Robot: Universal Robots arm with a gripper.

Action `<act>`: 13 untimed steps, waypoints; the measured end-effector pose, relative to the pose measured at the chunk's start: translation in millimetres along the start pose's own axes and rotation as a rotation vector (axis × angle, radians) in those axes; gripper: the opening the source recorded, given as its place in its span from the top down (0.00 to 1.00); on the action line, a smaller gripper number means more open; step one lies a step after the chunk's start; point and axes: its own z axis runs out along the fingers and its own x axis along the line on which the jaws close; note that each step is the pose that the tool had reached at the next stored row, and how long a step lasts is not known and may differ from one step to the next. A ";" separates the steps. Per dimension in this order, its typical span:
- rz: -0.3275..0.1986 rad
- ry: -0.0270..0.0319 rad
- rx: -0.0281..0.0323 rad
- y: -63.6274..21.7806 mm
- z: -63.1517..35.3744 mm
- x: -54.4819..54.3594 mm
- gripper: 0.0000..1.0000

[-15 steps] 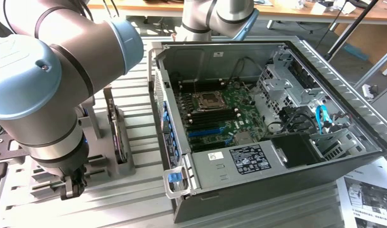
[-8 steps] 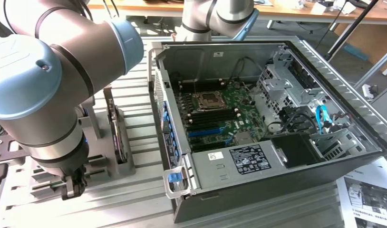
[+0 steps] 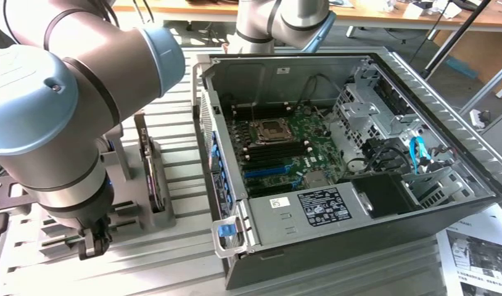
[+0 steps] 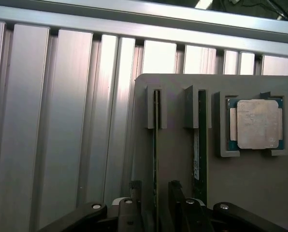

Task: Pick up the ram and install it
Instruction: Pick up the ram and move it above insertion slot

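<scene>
You are viewing the gripper (image 4: 155,187) hanging over the holder (image 4: 178,154) at the exterior view's left, beside the open case (image 3: 349,142). Its fingers (image 4: 175,191) are standing spread, one on each side of the ram (image 4: 156,135). The ram is sitting on edge in its slot, near a second stick (image 4: 200,140) and the processor (image 4: 255,123).

At the exterior view's right I see an open computer case (image 3: 277,75), motherboard (image 3: 314,132) exposed, a printed sheet (image 3: 481,260) beside it. A silver processor (image 4: 256,123) sits in the grey holder (image 4: 245,186).
</scene>
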 end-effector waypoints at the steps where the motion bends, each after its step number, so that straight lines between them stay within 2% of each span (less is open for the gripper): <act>1: 0.000 0.0001 -0.0002 0.8 0.0 0.0 0.64; 13: 0.000 0.0001 -0.0001 4.4 0.4 -0.4 0.64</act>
